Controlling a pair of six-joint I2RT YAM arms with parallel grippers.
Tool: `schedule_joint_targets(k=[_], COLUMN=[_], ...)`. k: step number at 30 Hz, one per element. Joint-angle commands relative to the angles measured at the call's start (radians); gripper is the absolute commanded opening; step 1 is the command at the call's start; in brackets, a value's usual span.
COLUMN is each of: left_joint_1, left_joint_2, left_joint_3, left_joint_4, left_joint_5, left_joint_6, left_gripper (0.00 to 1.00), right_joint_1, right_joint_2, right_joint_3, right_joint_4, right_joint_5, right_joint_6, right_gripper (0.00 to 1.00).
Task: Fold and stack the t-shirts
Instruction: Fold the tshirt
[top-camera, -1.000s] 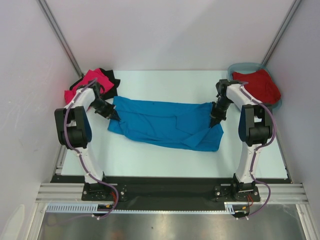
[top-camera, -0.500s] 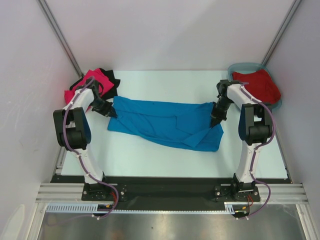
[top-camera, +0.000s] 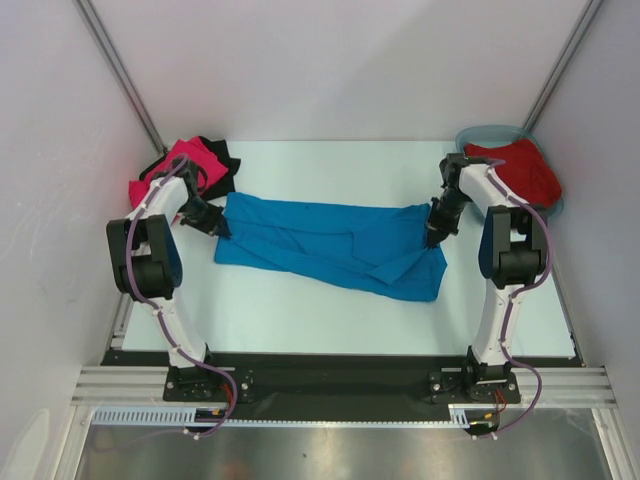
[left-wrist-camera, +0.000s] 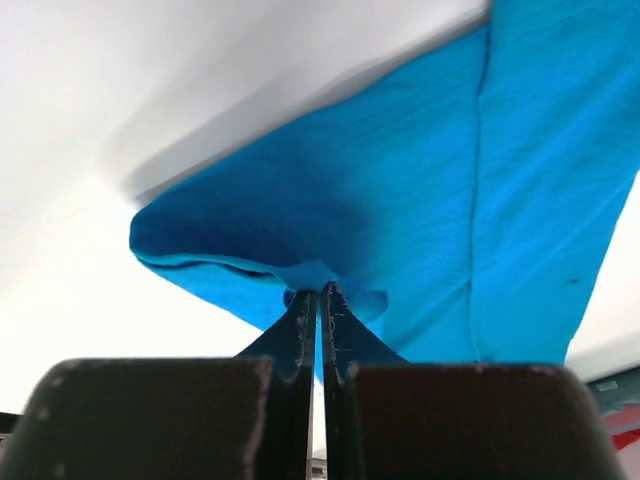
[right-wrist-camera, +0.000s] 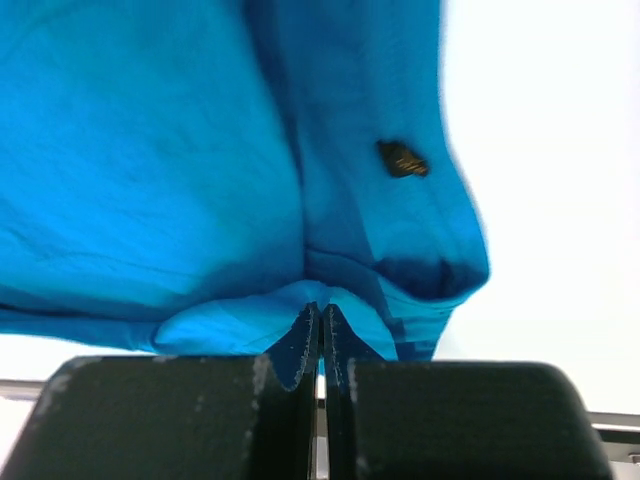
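Since a second ago, the right gripper (top-camera: 436, 232) has been drawn a little toward the far edge of the table (top-camera: 300, 310). The left gripper (top-camera: 216, 228) has been pulled slightly toward the table's left edge, so the blue shirt (top-camera: 330, 245) is stretched flatter between them. Both grippers are closed tight, each pinched on a fold of the blue shirt; in the wrist views the cloth is seen bunched at the closed tips.

The blue shirt is spread crosswise over the middle of the table. It is partly folded lengthwise, and its right end lies slack toward the table's near edge. A pink shirt (top-camera: 185, 160) and a black shirt (top-camera: 222, 160) are heaped at the table's far left corner. A red shirt (top-camera: 515, 172) lies in a tub (top-camera: 480, 133) at the far right corner.

The step in hand is judged to be the straightening of the blue shirt before a further fold. For the next move, both pinches would need to be let go once the ends are drawn straight, so that the cloth is left straightened on the table without being dragged askew.
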Motion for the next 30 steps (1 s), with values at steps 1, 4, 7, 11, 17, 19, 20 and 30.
schedule_joint_targets(k=[1, 4, 7, 11, 17, 19, 20, 30], left_joint_1=[0.012, 0.019, 0.025, 0.035, 0.033, 0.033, 0.033, 0.033], left_joint_2=[-0.043, -0.049, -0.052, -0.046, -0.038, -0.040, -0.040, -0.084], left_joint_3=[0.001, -0.005, -0.005, -0.001, -0.001, -0.004, -0.005, -0.059], left_joint_4=[-0.024, -0.024, -0.023, -0.024, 0.013, 0.033, 0.045, 0.192], left_joint_5=[-0.030, -0.045, -0.044, -0.042, -0.011, 0.005, 0.019, 0.133], left_joint_6=[-0.023, -0.029, -0.027, -0.021, 0.011, 0.022, 0.035, 0.083], left_gripper=[0.00, 0.00, 0.00, 0.00, 0.00, 0.00, 0.00, 0.00], right_joint_1=[-0.019, -0.025, -0.042, -0.059, -0.060, -0.060, -0.060, -0.093], right_joint_2=[0.016, 0.029, 0.033, 0.055, 0.049, 0.038, 0.033, -0.025], right_joint_3=[0.049, 0.060, 0.063, 0.078, 0.083, 0.077, 0.072, 0.064], right_joint_4=[0.006, 0.006, 0.014, 0.009, 0.017, 0.026, 0.030, 0.075], right_joint_5=[0.043, 0.055, 0.072, 0.078, 0.101, 0.107, 0.112, 0.106], right_joint_6=[0.013, 0.011, 0.011, 0.005, -0.002, -0.002, -0.002, 0.005], right_gripper=[0.00, 0.00, 0.00, 0.00, 0.00, 0.00, 0.00, 0.00])
